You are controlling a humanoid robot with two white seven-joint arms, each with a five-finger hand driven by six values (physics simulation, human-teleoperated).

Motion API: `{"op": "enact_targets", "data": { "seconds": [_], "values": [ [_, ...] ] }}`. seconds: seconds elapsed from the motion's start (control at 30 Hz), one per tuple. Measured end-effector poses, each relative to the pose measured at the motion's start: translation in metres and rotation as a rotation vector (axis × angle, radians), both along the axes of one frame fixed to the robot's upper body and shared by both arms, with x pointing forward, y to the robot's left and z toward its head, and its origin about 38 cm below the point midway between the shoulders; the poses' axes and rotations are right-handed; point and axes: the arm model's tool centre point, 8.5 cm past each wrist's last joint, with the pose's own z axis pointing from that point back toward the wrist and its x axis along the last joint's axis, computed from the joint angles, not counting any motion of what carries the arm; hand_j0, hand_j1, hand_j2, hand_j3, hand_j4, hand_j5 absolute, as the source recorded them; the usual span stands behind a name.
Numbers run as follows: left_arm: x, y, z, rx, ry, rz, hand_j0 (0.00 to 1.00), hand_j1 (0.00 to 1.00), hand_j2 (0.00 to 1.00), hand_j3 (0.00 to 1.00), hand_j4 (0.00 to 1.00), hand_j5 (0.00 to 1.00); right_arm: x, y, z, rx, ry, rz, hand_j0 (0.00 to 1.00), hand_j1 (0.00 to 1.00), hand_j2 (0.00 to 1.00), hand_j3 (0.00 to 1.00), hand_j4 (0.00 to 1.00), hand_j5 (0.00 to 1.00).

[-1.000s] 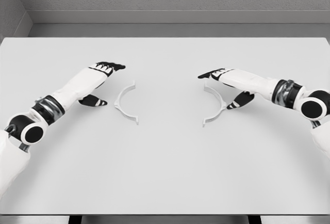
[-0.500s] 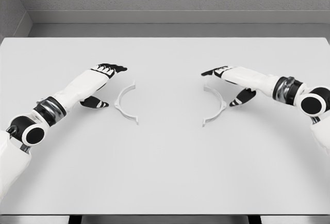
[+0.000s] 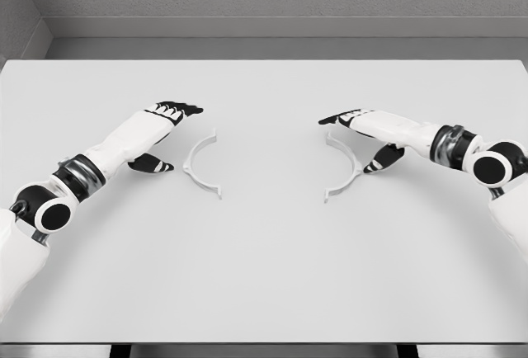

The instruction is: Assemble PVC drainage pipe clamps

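Clamp halves lie on the desk (image 3: 264,259) as facing arcs, well apart: left half (image 3: 199,165), right half (image 3: 345,165). Left hand (image 3: 161,131) hovers just outside the left half, right hand (image 3: 367,131) beside the right half; both hands' fingers are spread, holding nothing.

Both clamp halves (image 3: 200,165) (image 3: 345,166) white; desk (image 3: 264,259) pale grey, unpatterned; left hand (image 3: 165,127) and right hand (image 3: 363,131) black-fingered on white arms.
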Motion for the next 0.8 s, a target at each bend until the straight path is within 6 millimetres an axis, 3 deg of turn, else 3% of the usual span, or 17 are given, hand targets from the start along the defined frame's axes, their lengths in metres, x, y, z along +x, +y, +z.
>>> {"op": "enact_targets", "data": {
  "seconds": [0.8],
  "values": [
    [0.0, -0.003, -0.001, -0.004, 0.003, -0.002, 1.0, 1.0, 1.0, 1.0, 1.0, 1.0, 0.0, 0.013, -0.001, 0.026, -0.002, 0.017, 1.0, 1.0, 1.0, 1.0, 1.0, 1.0]
  ]
}}
